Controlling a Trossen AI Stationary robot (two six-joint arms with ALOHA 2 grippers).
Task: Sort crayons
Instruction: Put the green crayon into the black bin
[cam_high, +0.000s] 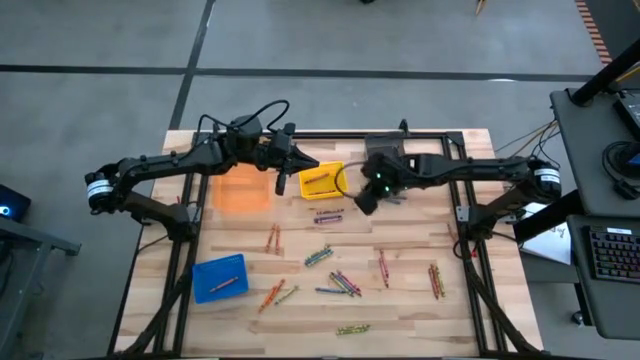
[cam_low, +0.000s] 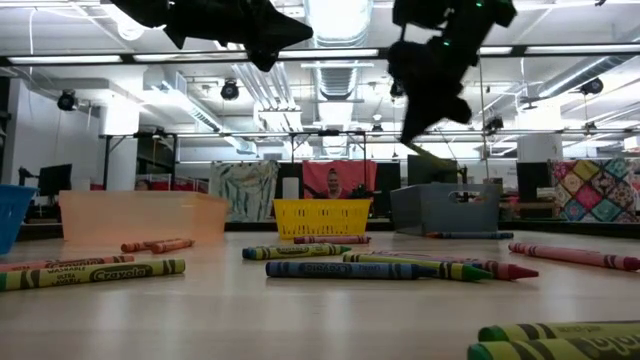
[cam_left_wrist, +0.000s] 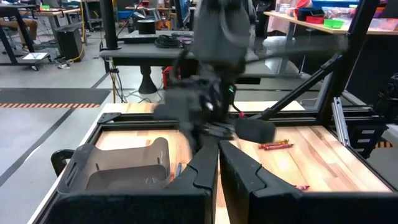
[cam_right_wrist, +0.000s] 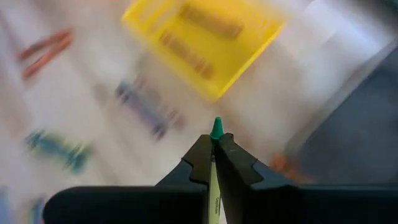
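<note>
Right end effector (cam_right_wrist: 214, 152): clenching a green crayon (cam_right_wrist: 216, 129), whose tip is poking out between the fingers; hanging above the table (cam_high: 410, 300) just beside the yellow bin (cam_high: 321, 180).

Left end effector (cam_left_wrist: 219, 163): fingers are pressing together with nothing visible between them; hovering over the far side of the table between the orange bin (cam_high: 243, 191) and the yellow bin.

Crayons (cam_high: 338, 283): lying scattered in small clusters across the middle and near part of the table; a few are sitting inside the yellow bin, and one orange crayon (cam_high: 228, 284) is resting in the blue bin (cam_high: 219, 277).

Grey bin (cam_low: 446, 209): standing at the far side of the table.
</note>
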